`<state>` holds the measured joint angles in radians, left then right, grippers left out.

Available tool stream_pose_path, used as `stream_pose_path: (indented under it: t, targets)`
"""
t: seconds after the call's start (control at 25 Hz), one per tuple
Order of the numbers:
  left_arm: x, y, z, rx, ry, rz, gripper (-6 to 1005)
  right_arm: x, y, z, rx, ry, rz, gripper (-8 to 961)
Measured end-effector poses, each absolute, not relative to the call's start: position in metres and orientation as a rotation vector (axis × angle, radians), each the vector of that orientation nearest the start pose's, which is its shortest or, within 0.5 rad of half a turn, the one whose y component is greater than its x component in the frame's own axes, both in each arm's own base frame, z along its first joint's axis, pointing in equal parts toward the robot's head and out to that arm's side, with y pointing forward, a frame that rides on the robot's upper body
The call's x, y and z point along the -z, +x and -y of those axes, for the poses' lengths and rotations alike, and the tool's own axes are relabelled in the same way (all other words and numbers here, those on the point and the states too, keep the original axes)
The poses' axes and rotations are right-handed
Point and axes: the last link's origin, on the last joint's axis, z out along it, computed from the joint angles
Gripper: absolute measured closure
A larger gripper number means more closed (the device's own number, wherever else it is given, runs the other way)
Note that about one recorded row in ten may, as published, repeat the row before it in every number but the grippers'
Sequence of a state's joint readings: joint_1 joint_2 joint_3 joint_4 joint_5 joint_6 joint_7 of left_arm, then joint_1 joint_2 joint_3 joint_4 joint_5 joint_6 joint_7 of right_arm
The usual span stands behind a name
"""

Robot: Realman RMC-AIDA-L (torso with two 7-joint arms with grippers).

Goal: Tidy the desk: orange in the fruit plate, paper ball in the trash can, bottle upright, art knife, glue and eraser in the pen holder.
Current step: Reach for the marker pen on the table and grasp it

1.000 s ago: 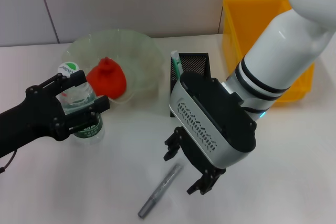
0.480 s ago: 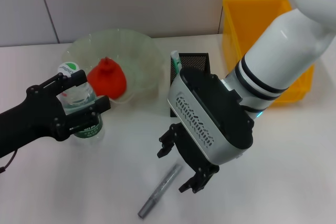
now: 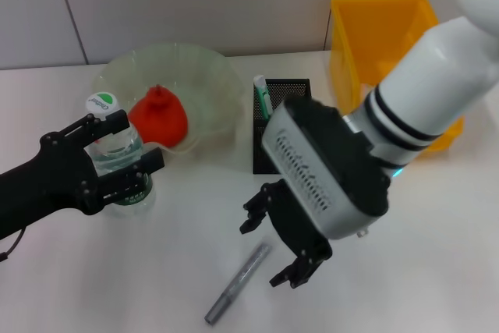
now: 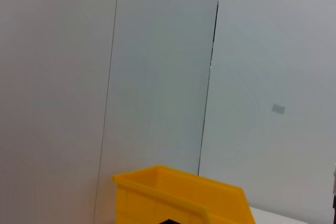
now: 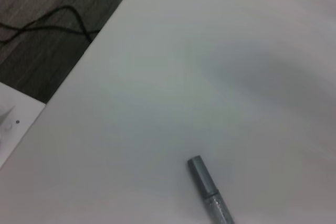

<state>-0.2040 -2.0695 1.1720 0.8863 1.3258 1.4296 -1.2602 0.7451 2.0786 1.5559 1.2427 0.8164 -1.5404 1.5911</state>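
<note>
The glue [image 3: 239, 285], a thin grey-silver stick, lies flat on the white surface [image 3: 405, 271] at six o'clock. The right gripper [image 3: 279, 249] hovers above it, jaws spread wide. The left gripper [image 3: 117, 157] is clamped on the upright bottle [image 3: 117, 163].

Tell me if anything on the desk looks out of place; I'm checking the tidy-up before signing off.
One thing: the glue lies flat on the bare table, not in the pen holder. The open right hand hovers above it. The orange sits in the fruit plate, and the bottle stands upright between the left hand's fingers.
</note>
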Motion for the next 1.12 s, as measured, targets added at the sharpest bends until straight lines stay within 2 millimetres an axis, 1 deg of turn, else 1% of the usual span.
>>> stream_pose_path:
  t: [0.04, 0.08, 0.16, 0.32, 0.48, 0.6, 0.64, 0.68, 0.8, 0.84, 0.92, 1.0, 1.04, 1.12]
  targets:
    - [-0.018, -0.251, -0.295, 0.996, -2.467, 0.428, 157, 0.05, 0.118, -0.337, 0.456, -3.083, 0.703, 178]
    - [-0.018, -0.251, -0.295, 0.996, -2.467, 0.428, 157, 0.05, 0.118, -0.337, 0.456, -3.083, 0.703, 178]
    - [-0.017, -0.252, -0.296, 0.986, -2.467, 0.431, 157, 0.041, 0.123, -0.338, 0.433, -3.068, 0.66, 178]
    - [-0.017, -0.253, -0.295, 0.981, -2.467, 0.437, 158, 0.014, 0.134, -0.344, 0.354, -3.036, 0.513, 179]
    - [-0.017, -0.254, -0.294, 0.972, -2.479, 0.442, 158, -0.016, 0.154, -0.343, 0.26, -3.0, 0.344, 179]
    - [-0.015, -0.255, -0.293, 0.936, -2.508, 0.443, 158, -0.029, 0.169, -0.339, 0.204, -2.97, 0.254, 178]
    - [-0.014, -0.255, -0.293, 0.921, -2.518, 0.446, 158, -0.034, 0.177, -0.336, 0.165, -2.957, 0.203, 178]
    - [-0.012, -0.256, -0.294, 0.897, -2.533, 0.452, 158, -0.034, 0.177, -0.336, 0.165, -2.957, 0.203, 178]
    - [-0.01, -0.257, -0.297, 0.818, -2.568, 0.476, 158, -0.039, 0.191, -0.331, 0.092, -2.941, 0.113, 178]
    - [-0.01, -0.257, -0.3, 0.794, -2.575, 0.484, 158, -0.041, 0.198, -0.328, 0.04, -2.936, 0.074, 178]
    - [-0.01, -0.257, -0.301, 0.763, -2.583, 0.496, 158, -0.041, 0.202, -0.326, 0.018, -2.932, 0.052, 178]
    - [-0.014, -0.254, -0.308, 0.662, -2.598, 0.527, 158, -0.041, 0.208, -0.323, -0.022, -2.927, 0.013, 178]
    - [-0.015, -0.254, -0.309, 0.631, -2.601, 0.535, 158, -0.041, 0.215, -0.321, -0.073, -2.919, -0.033, 178]
    - [-0.018, -0.252, -0.311, 0.564, -2.612, 0.551, 158, -0.041, 0.219, -0.32, -0.102, -2.915, -0.056, 178]
